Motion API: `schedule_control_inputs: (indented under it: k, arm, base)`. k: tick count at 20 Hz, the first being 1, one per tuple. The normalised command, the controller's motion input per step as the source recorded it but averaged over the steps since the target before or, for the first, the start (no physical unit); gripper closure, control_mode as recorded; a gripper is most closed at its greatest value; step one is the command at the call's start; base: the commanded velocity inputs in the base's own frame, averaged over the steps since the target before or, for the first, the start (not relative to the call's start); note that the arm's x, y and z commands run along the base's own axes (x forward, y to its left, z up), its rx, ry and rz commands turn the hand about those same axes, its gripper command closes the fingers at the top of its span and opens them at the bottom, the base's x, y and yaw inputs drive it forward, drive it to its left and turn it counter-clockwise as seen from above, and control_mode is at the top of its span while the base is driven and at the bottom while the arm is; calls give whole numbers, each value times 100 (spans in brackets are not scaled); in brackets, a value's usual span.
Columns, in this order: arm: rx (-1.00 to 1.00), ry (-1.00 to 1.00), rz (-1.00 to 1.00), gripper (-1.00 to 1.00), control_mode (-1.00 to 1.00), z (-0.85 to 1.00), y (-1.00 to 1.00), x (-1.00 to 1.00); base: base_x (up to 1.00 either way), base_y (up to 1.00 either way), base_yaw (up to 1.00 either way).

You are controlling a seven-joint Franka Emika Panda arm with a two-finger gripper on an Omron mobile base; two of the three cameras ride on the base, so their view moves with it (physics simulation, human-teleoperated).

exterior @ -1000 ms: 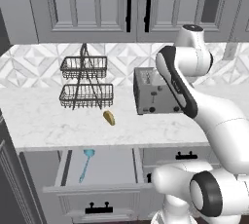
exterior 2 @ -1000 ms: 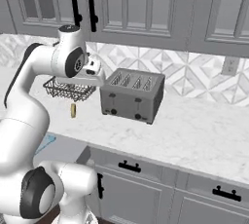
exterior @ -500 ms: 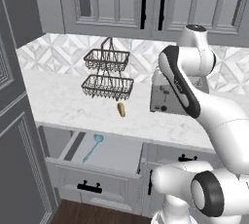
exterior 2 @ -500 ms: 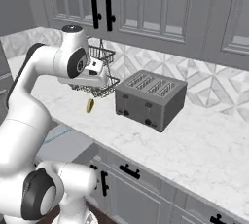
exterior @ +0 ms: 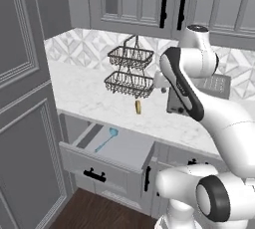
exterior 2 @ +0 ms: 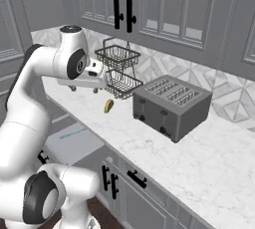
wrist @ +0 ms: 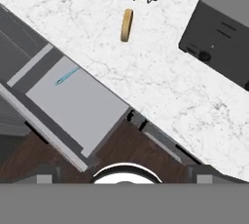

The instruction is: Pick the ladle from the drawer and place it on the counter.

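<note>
The approach step is in hand: the ladle (exterior: 106,140) lies untouched on the floor of the open drawer (exterior: 130,149), while the gripper (exterior 2: 72,87) hangs high above the counter (exterior 2: 199,158), its opening impossible to judge. Next it must descend to the handle. No writing is legible.

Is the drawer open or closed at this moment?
Open. The drawer is pulled out below the counter, its grey floor exposed, and the ladle lies inside it.
</note>
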Motion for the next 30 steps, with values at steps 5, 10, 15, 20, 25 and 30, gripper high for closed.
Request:
schedule_control_inputs:
  k: [5, 10, 15, 20, 25, 30]
  arm:
    - [0, 0, 0, -100, 100, 0, 0, 0]
    - [0, 0, 0, -100, 100, 0, 0, 0]
    - [0, 0, 0, -100, 100, 0, 0, 0]
    - [0, 11, 11, -100, -100, -67, 30, -28]
    - [2, 37, 12, -100, -100, -100, 90, 4]
    - [0, 33, 8, -100, -100, -100, 100, 10]
  base:
    - [35, -42, 19]
    - [25, -39, 15]
    - [-24, -18, 3]
    - [-9, -2, 0]
    - [0, 0, 0]
    - [0, 0, 0]
